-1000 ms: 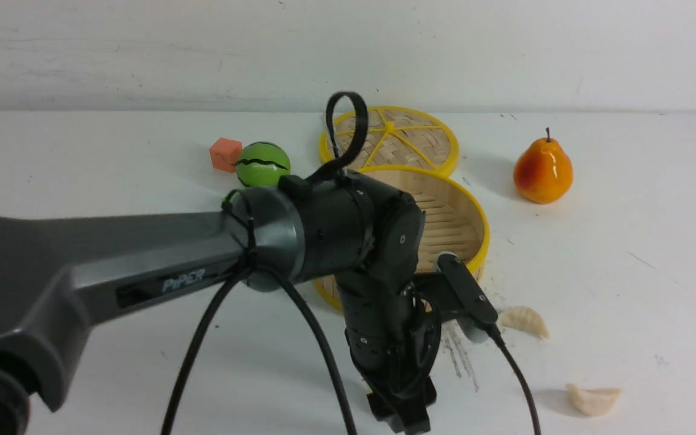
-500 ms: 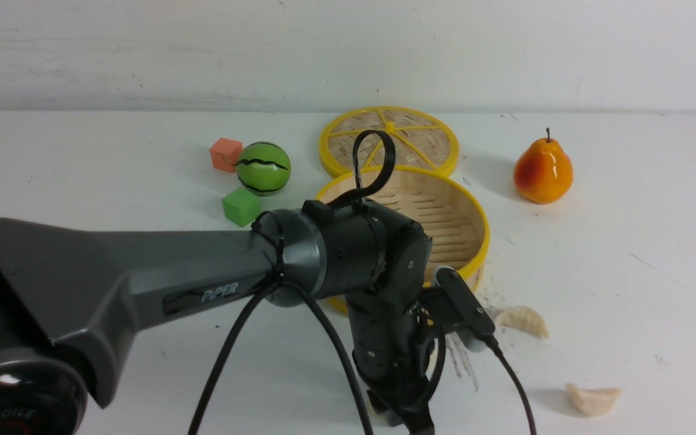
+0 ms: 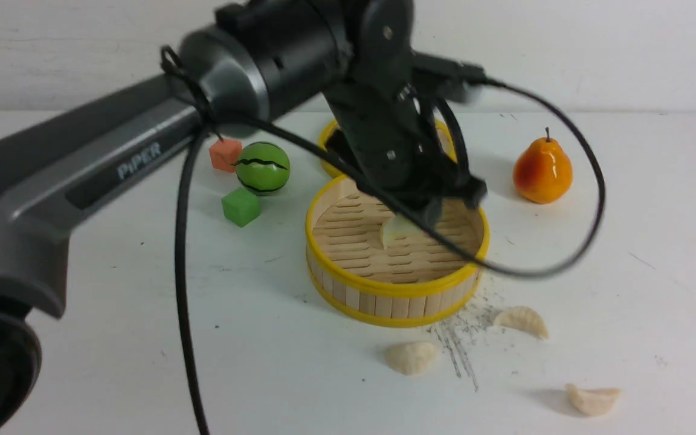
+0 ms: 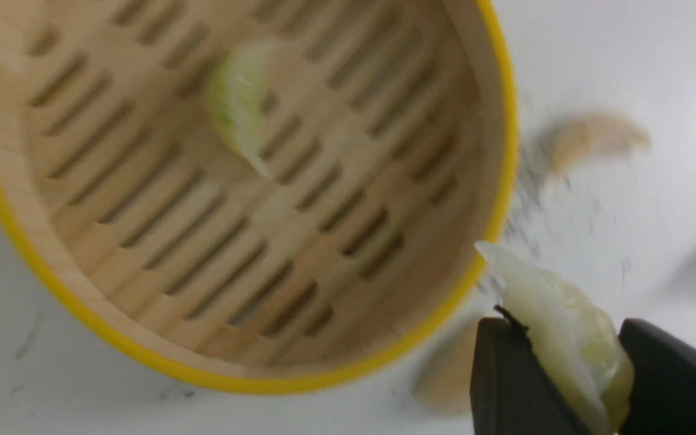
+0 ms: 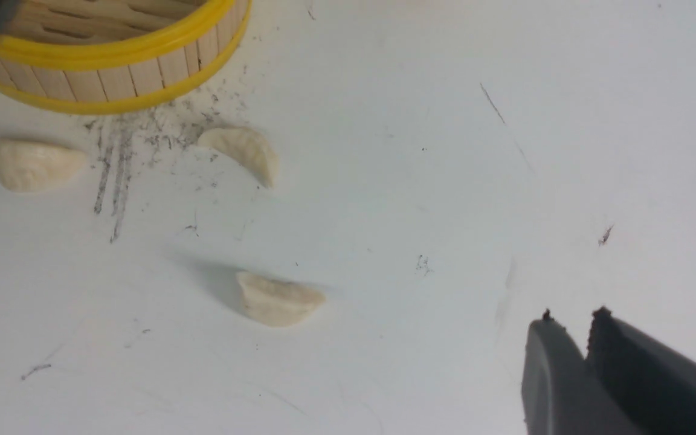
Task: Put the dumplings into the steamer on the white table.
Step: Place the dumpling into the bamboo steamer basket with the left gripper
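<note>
While my left claw pinches a greenish dumpling above the steamer, my right claw hangs slightly open, empty, over the table.

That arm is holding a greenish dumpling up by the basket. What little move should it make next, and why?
Probably shift slightly further over the steamer floor, then release. The left jaws pinch a green-tinged dumpling that, in the left wrist view, seems above the yellow rim rather than the slats where another dumpling already lies. Letting go now might drop it onto the white table.
</note>
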`<action>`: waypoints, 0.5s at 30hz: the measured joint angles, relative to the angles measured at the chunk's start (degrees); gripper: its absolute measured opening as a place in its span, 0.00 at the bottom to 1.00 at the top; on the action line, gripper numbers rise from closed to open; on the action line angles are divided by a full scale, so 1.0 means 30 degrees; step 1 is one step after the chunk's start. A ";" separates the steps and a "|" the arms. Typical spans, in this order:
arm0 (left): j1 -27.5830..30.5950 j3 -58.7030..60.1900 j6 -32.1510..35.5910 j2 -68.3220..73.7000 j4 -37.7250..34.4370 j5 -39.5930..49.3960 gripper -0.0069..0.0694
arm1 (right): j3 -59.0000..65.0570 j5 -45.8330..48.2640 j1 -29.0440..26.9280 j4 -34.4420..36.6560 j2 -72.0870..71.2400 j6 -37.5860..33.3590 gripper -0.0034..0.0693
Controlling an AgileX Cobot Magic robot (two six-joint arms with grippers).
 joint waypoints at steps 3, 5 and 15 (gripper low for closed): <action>0.1128 -0.1034 -0.1423 0.0760 -0.0357 -0.0832 0.36 | 0.0000 -0.0178 0.0000 0.0229 0.0000 0.0000 0.18; 0.1779 -0.1329 -0.2166 0.1674 -0.0381 -0.1605 0.36 | 0.0000 -0.0331 0.0000 0.0339 0.0000 0.0000 0.18; 0.2310 -0.1353 -0.2813 0.5262 0.1126 -0.3734 0.36 | 0.0000 -0.0395 0.0000 0.0395 0.0000 0.0000 0.18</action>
